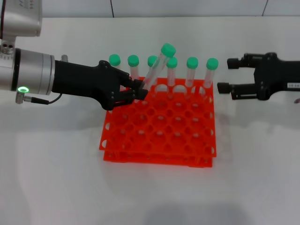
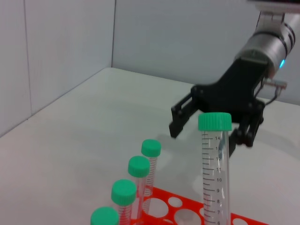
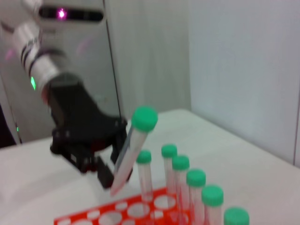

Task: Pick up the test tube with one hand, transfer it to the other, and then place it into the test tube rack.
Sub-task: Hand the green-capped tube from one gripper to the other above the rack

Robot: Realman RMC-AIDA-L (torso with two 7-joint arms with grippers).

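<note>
My left gripper, on the silver arm with the green ring, is shut on the lower end of a clear test tube. The tube tilts up to the right above the back-left part of the orange rack, its green cap topmost. My right gripper, with the white label, is open and empty to the right of the rack's back corner, facing the tube. The left wrist view shows the held tube close up, with the right gripper's fingers spread behind it. The right wrist view shows the left gripper holding the tube.
Several other green-capped tubes stand upright in the rack's back row, just behind and beside the held tube. The rack sits on a white table. A pale wall runs along the table's far edge.
</note>
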